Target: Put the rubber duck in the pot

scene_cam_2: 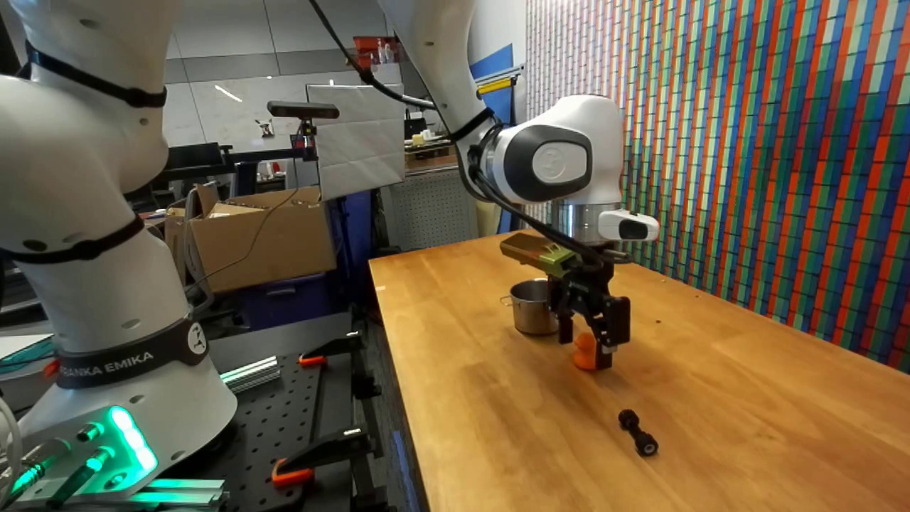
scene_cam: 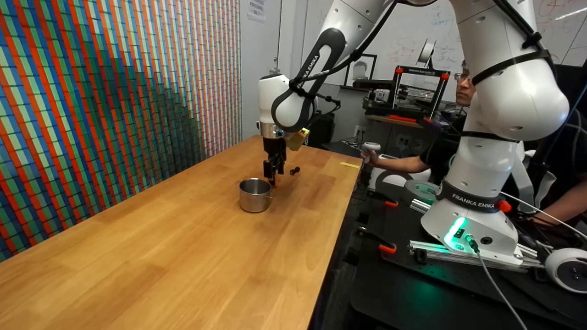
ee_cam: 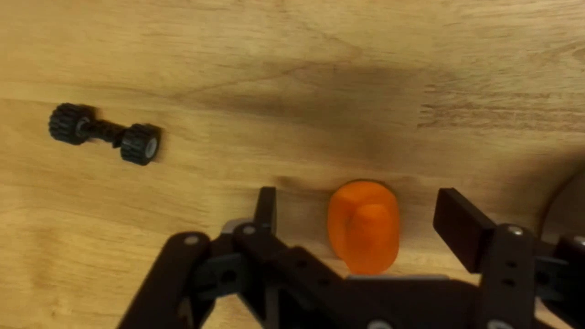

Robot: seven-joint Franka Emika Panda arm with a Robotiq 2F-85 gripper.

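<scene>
At the left of the wrist view a toy wheel axle (ee_cam: 106, 131) with two chunky black tyres (ee_cam: 137, 144) lies on the wooden desk (ee_cam: 192, 45), apart from the jaws. Next comes one jaw, then the orange rubber duck (ee_cam: 365, 228) resting on the desk, then the opposite jaw — bare wood shows on either side of the duck, more on the left, so the jaws stand spread around it without gripping. In an exterior view their tips reach low beside the duck (scene_cam_2: 585, 353). Last, at the right edge, comes the metal pot (ee_cam: 566, 210), cut off to a dark curve here; both exterior views show it upright on the desk, near the jaws.

On progress: the reach looks done or nearly so, but the duck is neither held nor in the pot. What is left, I judge, is most of the task: closing on the duck, lifting it above the pot's rim, lowering it in and letting go — only a short carry, with the pot so near.
</scene>
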